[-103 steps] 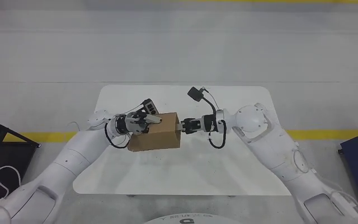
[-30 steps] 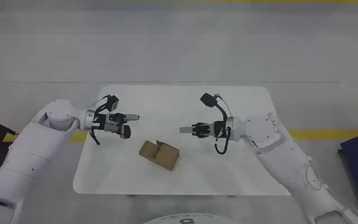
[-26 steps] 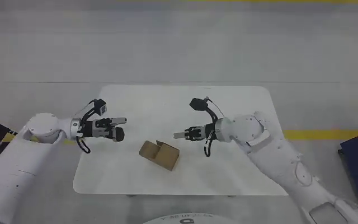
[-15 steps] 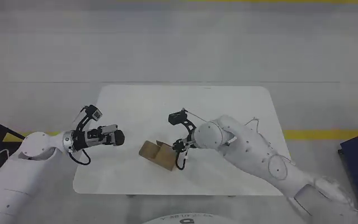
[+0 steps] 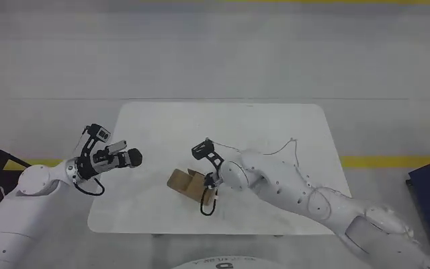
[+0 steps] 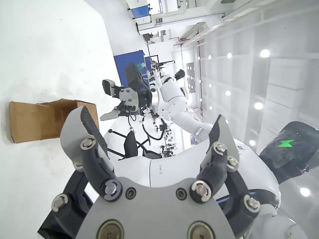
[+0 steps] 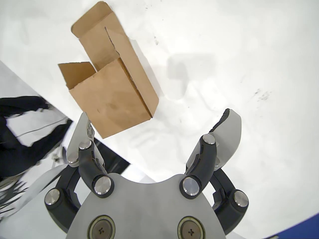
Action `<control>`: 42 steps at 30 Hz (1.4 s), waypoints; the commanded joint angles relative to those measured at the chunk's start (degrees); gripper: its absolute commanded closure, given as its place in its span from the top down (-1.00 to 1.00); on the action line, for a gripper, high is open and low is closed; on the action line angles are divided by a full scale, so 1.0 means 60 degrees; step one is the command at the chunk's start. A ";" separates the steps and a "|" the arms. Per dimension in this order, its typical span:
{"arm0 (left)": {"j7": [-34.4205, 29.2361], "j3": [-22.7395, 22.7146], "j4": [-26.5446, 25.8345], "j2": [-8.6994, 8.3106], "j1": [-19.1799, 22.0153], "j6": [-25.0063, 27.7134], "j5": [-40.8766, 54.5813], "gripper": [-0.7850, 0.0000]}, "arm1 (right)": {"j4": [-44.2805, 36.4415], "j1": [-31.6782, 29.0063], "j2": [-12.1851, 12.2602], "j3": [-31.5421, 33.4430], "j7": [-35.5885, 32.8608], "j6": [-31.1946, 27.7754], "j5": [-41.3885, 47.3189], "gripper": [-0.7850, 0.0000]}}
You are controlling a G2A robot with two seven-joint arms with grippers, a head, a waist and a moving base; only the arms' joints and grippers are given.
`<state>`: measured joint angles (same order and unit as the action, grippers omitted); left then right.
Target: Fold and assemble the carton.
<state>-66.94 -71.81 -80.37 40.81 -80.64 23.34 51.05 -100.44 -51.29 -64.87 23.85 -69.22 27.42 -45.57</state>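
So the carton [image 5: 191, 186] has been let go: a few seconds back it was held between both claws, and now it's left lying on its side toward the front edge of the worktop [image 5: 269, 134], a bit left of centre, end flaps still sticking open. The left claw [image 6: 151, 115] has been pulled back toward the left edge, spread wide and empty, while the right claw [image 7: 157, 116] has been swung in just above the carton, also open with nothing gripped. A regrasp is probably being set up, since one end hasn't been tucked shut yet.
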 commanded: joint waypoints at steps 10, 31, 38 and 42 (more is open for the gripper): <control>-0.0020 -0.0026 0.0175 0.0174 0.0090 -0.0202 -0.0071 1.00 | -0.0051 0.0407 -0.0742 -0.0863 -0.0516 -0.1058 -0.0791 1.00; 0.0122 -0.0190 0.0269 0.0453 0.0142 -0.0330 -0.0406 1.00 | 0.0702 0.0327 -0.1773 -0.1412 -0.1473 -0.0720 -0.2933 1.00; 0.0126 -0.0197 0.0266 0.0457 0.0137 -0.0328 -0.0406 1.00 | 0.0641 -0.0090 -0.1563 -0.0425 -0.1458 -0.0386 -0.2982 1.00; 0.0126 -0.0197 0.0266 0.0457 0.0137 -0.0328 -0.0406 1.00 | 0.0612 -0.0376 -0.1404 0.0200 -0.1446 -0.0294 -0.2992 1.00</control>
<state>-66.18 -72.99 -78.78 43.55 -79.82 21.38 48.61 -96.75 -53.12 -73.53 24.02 -77.94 25.55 -63.50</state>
